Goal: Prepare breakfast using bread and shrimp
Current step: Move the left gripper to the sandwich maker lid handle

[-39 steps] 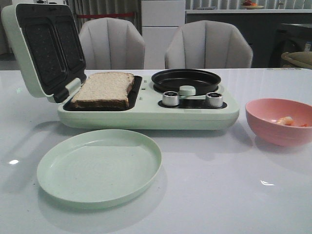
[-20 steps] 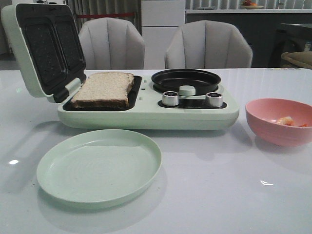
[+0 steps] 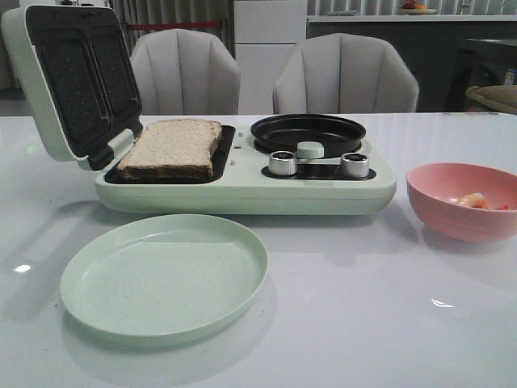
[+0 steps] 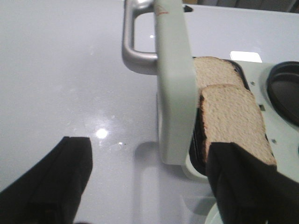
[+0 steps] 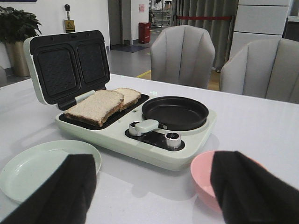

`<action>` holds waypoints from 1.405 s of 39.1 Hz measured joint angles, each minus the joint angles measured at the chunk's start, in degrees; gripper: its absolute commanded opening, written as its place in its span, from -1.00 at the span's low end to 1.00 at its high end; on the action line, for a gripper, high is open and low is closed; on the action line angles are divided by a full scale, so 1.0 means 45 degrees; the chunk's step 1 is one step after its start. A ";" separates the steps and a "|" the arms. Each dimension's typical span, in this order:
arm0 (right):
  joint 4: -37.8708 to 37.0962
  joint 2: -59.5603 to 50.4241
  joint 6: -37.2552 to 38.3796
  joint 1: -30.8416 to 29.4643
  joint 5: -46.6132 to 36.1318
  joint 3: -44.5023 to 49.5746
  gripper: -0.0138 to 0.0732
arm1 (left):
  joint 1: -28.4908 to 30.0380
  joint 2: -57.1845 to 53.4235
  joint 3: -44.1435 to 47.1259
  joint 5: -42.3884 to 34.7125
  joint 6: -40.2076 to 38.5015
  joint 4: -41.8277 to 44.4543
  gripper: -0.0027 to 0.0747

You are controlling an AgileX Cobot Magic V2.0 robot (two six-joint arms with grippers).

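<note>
Sitting on the open maker's (image 3: 242,194) plate, bread (image 3: 173,148) is placed, shrimp (image 3: 472,200) still in bowl (image 3: 452,214), plate (image 3: 165,276) bare, both grippers' (image 4: 149,186) (image 5: 149,186) jaws spread, holding nothing.

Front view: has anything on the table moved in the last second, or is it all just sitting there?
Nothing visibly changed. The pale bread slices lie in the open mint-green sandwich maker, the round pale green plate sits in front of it, and the small pinkish shrimp rests in the pink bowl, exactly as before. No gripper enters this view.
</note>
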 measured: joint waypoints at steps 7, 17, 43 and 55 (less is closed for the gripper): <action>0.0000 0.0000 0.0000 0.0000 0.0000 0.0000 0.71 | 0.0810 0.1272 -0.1105 0.0154 0.0000 -0.0292 0.51; 0.0000 0.0000 0.0000 0.0000 0.0000 0.0000 0.71 | 0.0999 0.3234 -0.3094 0.1119 0.0025 -0.0419 0.13; 0.0011 0.0000 0.0000 0.0000 0.0000 0.0000 0.71 | 0.1965 0.7293 -0.6773 0.1940 0.0157 -0.2726 0.12; 0.0011 -0.0004 0.0000 0.0000 0.0000 0.0000 0.71 | 0.2397 0.8225 -0.7490 0.2382 0.2745 -0.6285 0.12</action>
